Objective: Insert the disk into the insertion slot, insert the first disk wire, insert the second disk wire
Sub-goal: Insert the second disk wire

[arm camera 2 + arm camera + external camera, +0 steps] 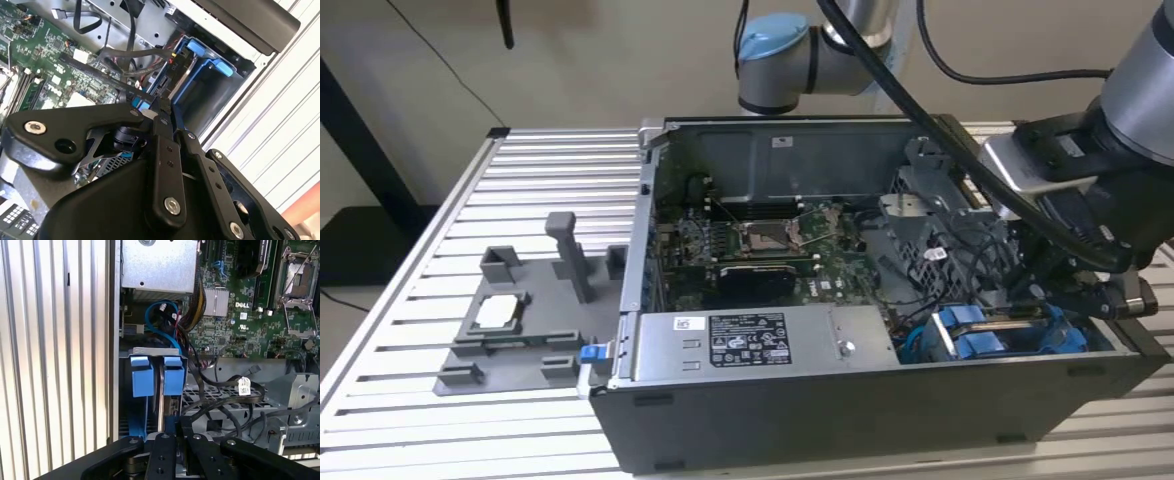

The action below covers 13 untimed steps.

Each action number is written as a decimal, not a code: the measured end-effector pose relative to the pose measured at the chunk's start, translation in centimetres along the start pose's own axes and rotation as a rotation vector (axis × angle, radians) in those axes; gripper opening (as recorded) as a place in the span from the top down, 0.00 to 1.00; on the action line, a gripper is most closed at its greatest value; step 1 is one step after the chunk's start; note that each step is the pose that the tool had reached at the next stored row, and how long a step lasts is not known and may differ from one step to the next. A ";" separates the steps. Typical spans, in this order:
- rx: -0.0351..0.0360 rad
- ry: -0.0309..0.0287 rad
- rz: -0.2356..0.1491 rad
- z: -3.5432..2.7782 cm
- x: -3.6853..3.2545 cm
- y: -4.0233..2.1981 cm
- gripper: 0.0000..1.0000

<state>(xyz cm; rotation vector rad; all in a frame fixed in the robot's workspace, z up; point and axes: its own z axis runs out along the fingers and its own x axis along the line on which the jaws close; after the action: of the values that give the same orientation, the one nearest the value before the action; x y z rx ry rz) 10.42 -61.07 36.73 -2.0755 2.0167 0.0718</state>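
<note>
The disk (1003, 322) stands on edge inside the insertion slot (923, 345) at the case's front corner, on the exterior view's right. Its blue carrier tabs (142, 376) flank its thin silver edge (161, 390). In the second wrist view the disk's blue carrier (212, 62) sits deep in the bay. My gripper (159, 109) hangs right over the disk's end, its black fingers (161, 450) pressed close on a black disk wire connector (162, 102). A blue wire (159, 327) curls beside the slot. In the exterior view the gripper (1067, 300) is low over the bay.
The open computer case holds a green motherboard (767, 240), a grey labelled power-supply box (747, 345) and a tangle of black cables (947, 250). A grey fixture tray (520, 330) lies on the slatted table (480, 200) at the exterior view's left. The case wall (881, 410) stands close by the bay.
</note>
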 end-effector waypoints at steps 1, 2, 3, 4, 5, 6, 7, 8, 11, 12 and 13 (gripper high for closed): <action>0.0009 -0.0072 0.001 0.06 0.03 0.01 0.84; 0.0019 -0.0173 0.002 0.11 0.06 0.02 0.84; 0.0024 -0.0256 0.003 0.18 0.10 0.01 0.84; 0.0028 -0.0302 0.004 0.27 0.15 -0.01 0.84; 0.0033 -0.0323 0.005 0.45 0.20 0.02 0.84; 0.0042 -0.0320 0.006 0.62 0.24 0.04 0.84; 0.0046 -0.0318 0.007 0.78 0.27 0.06 0.84; 0.0048 -0.0318 0.008 0.96 0.31 0.07 0.84; 0.0053 -0.0320 0.009 1.51 0.43 -0.07 0.84; 0.0056 -0.0322 0.009 1.67 0.47 -0.19 0.84; 0.0058 -0.0326 0.009 1.82 0.50 -0.33 0.84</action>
<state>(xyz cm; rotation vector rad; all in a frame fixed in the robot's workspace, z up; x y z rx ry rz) 11.01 -61.17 34.91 -2.0482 2.0052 0.1006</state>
